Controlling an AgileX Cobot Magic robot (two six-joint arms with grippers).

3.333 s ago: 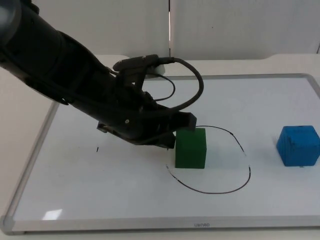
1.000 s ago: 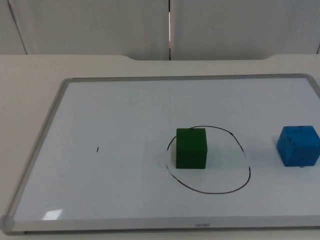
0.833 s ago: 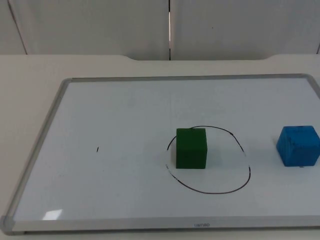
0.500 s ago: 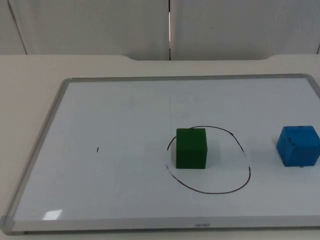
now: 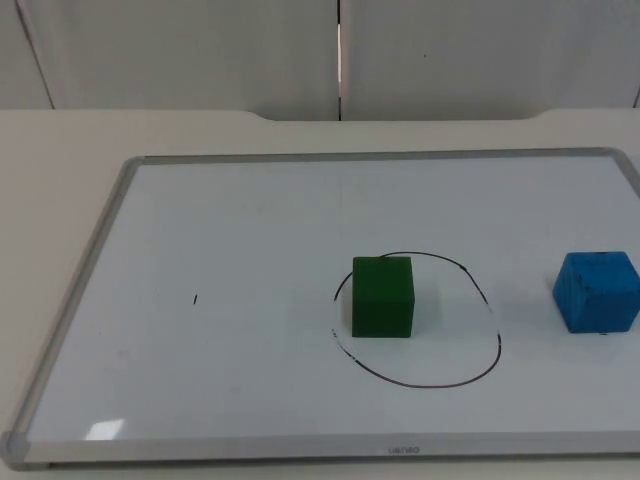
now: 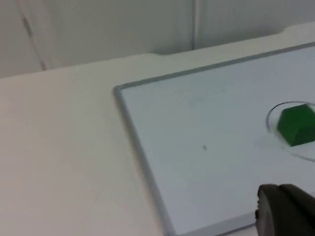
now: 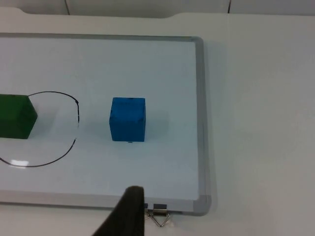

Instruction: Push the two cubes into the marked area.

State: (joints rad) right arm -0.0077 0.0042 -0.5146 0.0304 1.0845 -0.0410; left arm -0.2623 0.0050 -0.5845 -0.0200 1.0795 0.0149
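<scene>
Your left arm has pulled away, leaving the green cube (image 5: 382,297) inside the marked area (image 5: 417,319) on the whiteboard (image 5: 200,380). The blue cube (image 5: 596,291) waits outside, to its right. The left gripper is shut. The right gripper's opening: cannot tell.

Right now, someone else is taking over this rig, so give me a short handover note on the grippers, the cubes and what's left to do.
Left gripper: pulled back off the whiteboard, near its front left part, still moving.
Right gripper: at the board's front right corner, short of the blue cube.
Green cube: inside the drawn circle, against its left side. Done.
Blue cube: on the board, right of the circle, well outside it.
Left to do: push the blue cube leftward into the circle, probably with the right arm.
</scene>
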